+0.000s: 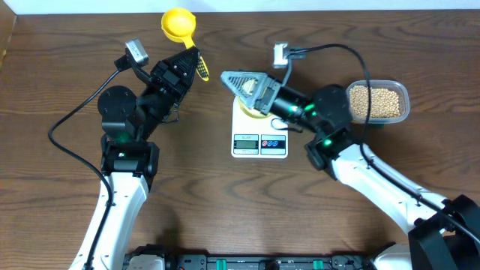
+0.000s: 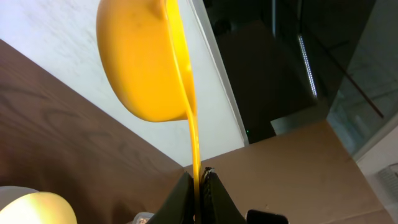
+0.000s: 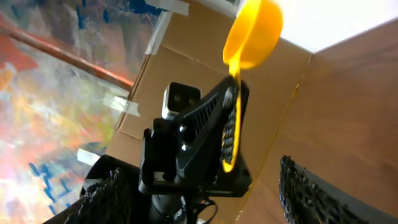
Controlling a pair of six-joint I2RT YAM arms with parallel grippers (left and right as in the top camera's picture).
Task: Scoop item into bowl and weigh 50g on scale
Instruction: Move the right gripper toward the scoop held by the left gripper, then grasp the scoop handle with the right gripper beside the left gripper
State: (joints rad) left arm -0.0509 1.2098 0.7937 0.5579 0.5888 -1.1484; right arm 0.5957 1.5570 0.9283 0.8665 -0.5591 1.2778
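My left gripper [image 1: 193, 61] is shut on the handle of the yellow scoop [image 1: 178, 26] and holds it above the table's far edge; no beans show in its cup. In the left wrist view the scoop [image 2: 146, 62] rises from my closed jaws [image 2: 200, 182]. The white scale [image 1: 259, 139] sits mid-table. The pale-yellow bowl [image 1: 257, 112] stands on it, mostly hidden under my right gripper [image 1: 241, 81], which is open and empty high above it. The bowl's rim also shows in the left wrist view [image 2: 34, 208]. The right wrist view shows open jaws [image 3: 211, 199] facing the scoop [image 3: 252, 34].
A clear plastic tub [image 1: 403, 94] full of tan beans [image 1: 375, 103] stands at the right, behind my right arm. Cables run from both arms across the brown wooden table [image 1: 202, 187]. A white wall and cardboard lie beyond the far edge.
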